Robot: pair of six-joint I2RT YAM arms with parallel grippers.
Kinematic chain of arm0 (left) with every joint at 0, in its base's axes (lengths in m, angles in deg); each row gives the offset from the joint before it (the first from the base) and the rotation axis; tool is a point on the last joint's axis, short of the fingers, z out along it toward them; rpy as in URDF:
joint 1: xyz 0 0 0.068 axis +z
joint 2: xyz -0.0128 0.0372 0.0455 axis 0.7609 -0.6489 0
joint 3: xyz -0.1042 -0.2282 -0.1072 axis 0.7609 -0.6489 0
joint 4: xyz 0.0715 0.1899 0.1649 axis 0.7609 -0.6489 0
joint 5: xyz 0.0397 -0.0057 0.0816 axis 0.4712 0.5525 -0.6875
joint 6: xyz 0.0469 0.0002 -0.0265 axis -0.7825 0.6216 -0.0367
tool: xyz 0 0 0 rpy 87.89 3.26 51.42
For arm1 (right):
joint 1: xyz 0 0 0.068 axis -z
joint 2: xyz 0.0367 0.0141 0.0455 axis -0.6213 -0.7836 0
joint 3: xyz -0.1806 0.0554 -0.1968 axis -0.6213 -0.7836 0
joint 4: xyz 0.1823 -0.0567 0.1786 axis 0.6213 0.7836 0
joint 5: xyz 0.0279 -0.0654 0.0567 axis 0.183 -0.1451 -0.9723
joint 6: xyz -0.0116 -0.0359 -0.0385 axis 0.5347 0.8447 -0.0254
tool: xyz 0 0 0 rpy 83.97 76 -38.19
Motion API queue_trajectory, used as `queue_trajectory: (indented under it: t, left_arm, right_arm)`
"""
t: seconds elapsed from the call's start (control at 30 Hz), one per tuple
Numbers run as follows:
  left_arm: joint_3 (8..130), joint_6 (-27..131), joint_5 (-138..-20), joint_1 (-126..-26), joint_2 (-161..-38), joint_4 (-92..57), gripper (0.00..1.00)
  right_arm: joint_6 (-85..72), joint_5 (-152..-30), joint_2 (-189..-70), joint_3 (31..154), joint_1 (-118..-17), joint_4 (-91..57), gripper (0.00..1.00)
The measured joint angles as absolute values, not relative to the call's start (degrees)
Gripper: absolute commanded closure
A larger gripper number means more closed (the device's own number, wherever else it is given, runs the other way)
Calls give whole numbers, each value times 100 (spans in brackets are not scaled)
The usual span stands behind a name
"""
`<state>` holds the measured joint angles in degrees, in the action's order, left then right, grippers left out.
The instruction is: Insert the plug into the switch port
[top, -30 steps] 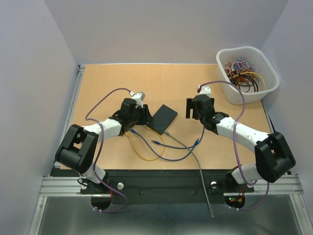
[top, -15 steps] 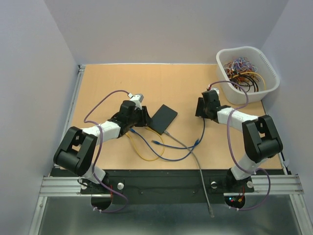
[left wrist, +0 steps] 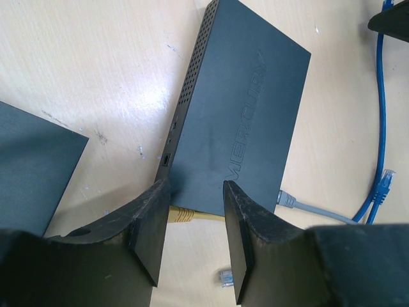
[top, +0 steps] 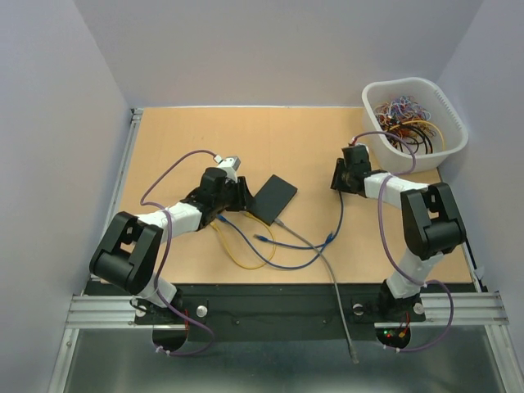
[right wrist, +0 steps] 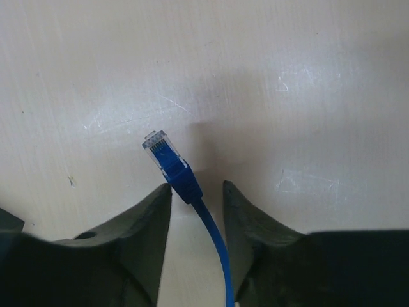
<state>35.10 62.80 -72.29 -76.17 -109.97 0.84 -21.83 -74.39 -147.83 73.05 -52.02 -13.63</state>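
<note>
Top view: the switch [top: 273, 199] lies just beside the left end effector [top: 241, 196]. The right end effector [top: 338, 182] is well apart from it, with a blue cable [top: 341, 214] hanging below.

Left wrist view: the fingers [left wrist: 147, 236] stand half open at the switch's near corner, with a yellow plug [left wrist: 182, 215] between them. I cannot tell if they grip anything.

Right wrist view: half-open fingers flank the blue plug [right wrist: 167, 163]. I cannot tell if it is held.

Insertion looks not yet begun.
</note>
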Motion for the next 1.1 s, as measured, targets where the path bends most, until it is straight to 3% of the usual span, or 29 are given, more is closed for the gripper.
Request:
queue_trajectory:
  t: [0.17, 0.3, 0.4, 0.67, 0.87, 1.1]
  left_arm:
    - [3510, 6280, -7229, -7617, -10997, 84, 50]
    - [3510, 6280, -7229, -7617, -11000, 86, 50]
    - [3510, 6280, -7229, -7617, -11000, 86, 51]
    - [3429, 6378, -7231, -7617, -10770, 119, 55]
    - [3165, 6603, -7214, -7648, -9583, 239, 54]
    - [2846, 6975, -7072, -7748, -8298, 749, 53]
  right_arm:
    - [-2196, -7482, -14956, 7308, -5202, -1483, 75]
    - [-2196, -7520, -14988, 7305, -5202, -1557, 92]
    - [-2144, -7594, -14984, 7264, -5202, -1658, 97]
    - [-1868, -8007, -14169, 6691, -5232, -1966, 100]
    - [-1541, -9554, -12849, 6335, -5678, -2655, 100]
    - [-1226, -11056, -12530, 6186, -6603, -2921, 100]
